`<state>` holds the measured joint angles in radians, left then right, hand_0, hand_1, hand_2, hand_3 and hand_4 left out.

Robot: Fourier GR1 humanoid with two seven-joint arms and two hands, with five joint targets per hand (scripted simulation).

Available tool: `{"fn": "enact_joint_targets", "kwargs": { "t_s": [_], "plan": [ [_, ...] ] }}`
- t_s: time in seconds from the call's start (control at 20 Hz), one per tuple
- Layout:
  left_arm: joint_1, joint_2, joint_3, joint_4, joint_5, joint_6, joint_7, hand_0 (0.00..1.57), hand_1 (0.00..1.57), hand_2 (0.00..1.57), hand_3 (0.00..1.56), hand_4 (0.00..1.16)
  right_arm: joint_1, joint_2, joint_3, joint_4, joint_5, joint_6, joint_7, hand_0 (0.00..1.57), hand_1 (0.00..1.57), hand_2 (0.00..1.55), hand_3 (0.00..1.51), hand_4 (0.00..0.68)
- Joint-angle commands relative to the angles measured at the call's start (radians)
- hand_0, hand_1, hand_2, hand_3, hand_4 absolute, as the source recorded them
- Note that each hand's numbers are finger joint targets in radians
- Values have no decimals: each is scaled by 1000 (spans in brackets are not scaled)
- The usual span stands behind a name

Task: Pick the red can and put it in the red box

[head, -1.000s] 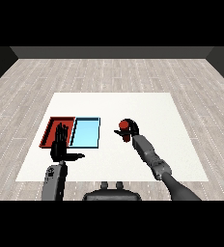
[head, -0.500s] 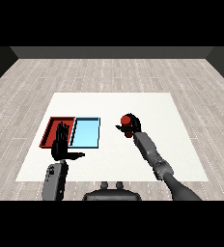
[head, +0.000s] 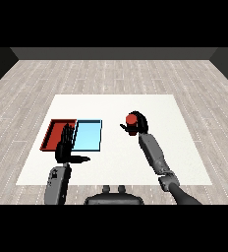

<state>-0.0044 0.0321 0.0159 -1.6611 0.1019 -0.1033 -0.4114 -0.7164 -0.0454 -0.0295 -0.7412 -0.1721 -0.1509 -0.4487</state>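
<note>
Closest to me, the left hand (head: pixel 65 147) hangs with fingers straight, partly over the red tray (head: pixel 53 133). Right of that tray, past the light blue tray (head: pixel 89 136), the right hand (head: pixel 137 126) is curled round the red can (head: pixel 131 119). My worry: carrying it across, it could end up in the blue one. No readable label.

White table (head: pixel 135 167): red tray (head: pixel 51 133), light blue tray (head: pixel 89 135) side by side.
</note>
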Motion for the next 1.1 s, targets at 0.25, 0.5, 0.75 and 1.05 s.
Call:
{"fn": "enact_joint_targets", "kwargs": {
  "t_s": [0.25, 0.5, 0.75, 1.05],
  "plan": [
    [-11, -31, -106, -85, -15, 31, 124, 0, 0, 0, 0, 0, 220, -3, 86, -520, 11, -39, 143, 1449, 1449, 1407, 1384, 636],
    [-66, -32, -264, -121, -84, 170, 246, 0, 0, 0, 0, 0, 247, 44, 237, -624, 39, -194, 210, 1449, 1449, 1407, 1384, 636],
    [-141, -32, -266, 5, -100, 195, 230, 0, 0, 0, 0, 0, 251, 45, 345, -703, 28, -303, 229, 1428, 1428, 1411, 1387, 629],
    [-144, -32, -409, 147, -89, 317, 153, 0, 0, 0, 0, 0, 323, 45, 336, -706, 50, -209, 126, 1446, 1446, 1427, 1395, 611]
  ]
}}
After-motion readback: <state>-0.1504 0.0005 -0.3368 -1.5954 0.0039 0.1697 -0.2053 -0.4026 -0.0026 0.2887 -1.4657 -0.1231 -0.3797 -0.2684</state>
